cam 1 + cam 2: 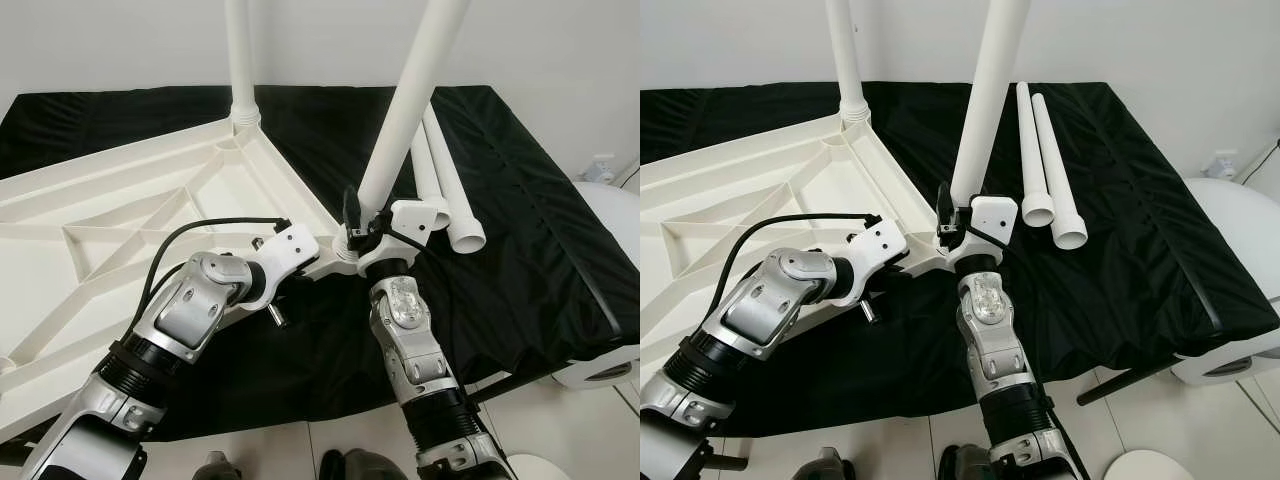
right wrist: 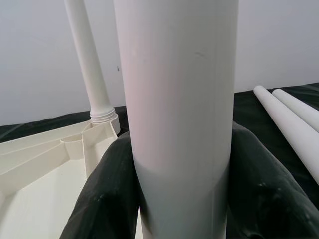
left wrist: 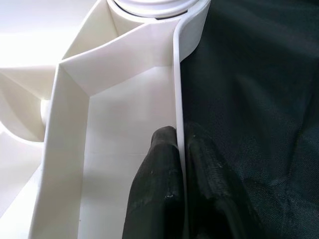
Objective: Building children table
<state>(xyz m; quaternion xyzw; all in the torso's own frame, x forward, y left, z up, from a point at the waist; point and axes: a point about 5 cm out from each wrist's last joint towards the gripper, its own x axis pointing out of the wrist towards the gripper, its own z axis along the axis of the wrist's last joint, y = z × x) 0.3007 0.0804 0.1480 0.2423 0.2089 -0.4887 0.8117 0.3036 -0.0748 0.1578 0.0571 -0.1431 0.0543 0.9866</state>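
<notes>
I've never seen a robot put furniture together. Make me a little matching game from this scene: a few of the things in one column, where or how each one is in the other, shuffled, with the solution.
Things
1. left gripper
2. right gripper
3. two spare legs
4. far leg
5. upturned tabletop

States
A. lying side by side on the black cloth
B. standing upright in the tabletop's far corner socket
C. pinching the tabletop's thin edge wall
D. closed around the near leg
E. lying with its ribbed underside up

Pairs: 1-C, 2-D, 3-A, 4-B, 5-E
</notes>
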